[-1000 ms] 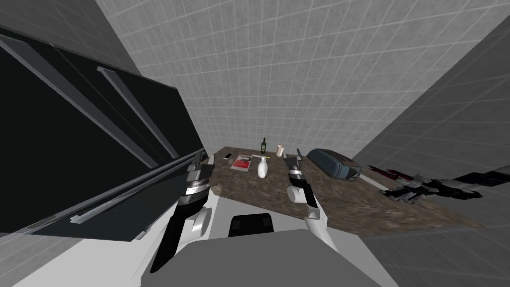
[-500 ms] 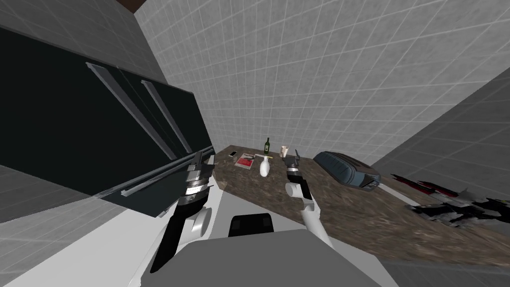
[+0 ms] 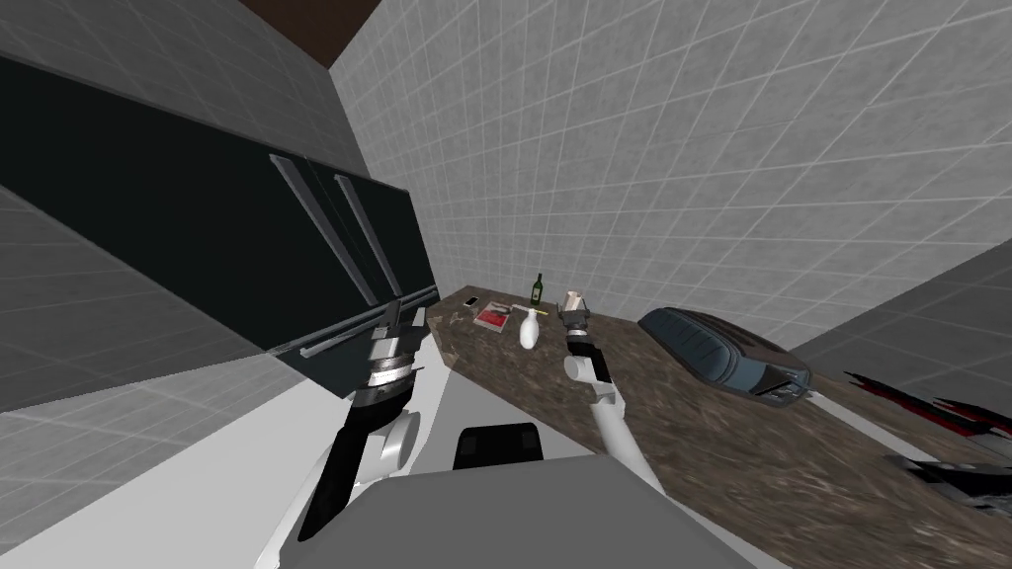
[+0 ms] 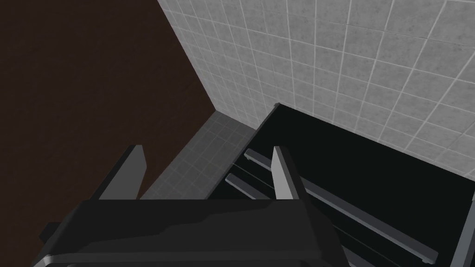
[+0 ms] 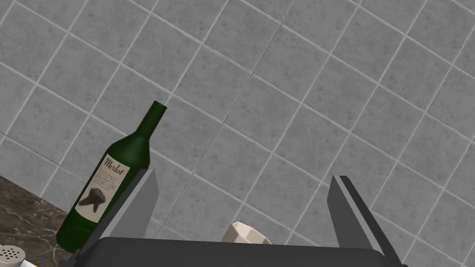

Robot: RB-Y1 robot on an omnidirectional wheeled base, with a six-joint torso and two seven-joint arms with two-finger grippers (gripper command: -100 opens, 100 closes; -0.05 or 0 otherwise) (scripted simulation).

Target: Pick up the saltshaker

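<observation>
A small beige faceted vessel stands on the brown marbled counter near the tiled wall, right of a green wine bottle. My right gripper reaches out to it and is open. In the right wrist view the beige vessel's top peeks over the gripper body, between the spread fingers of the right gripper and touching neither. My left gripper is raised beside the black cabinet front, and the left gripper is open and holds nothing.
Left of the right arm stands a white pin-shaped vessel; a grey perforated top shows beside the green bottle. A red book and a phone lie further left. A dark toaster-like appliance sits right.
My head view has swung, shifting the whole scene. My right arm has stretched forward, bringing its gripper up to the beige vessel. The left arm has kept its pose.
</observation>
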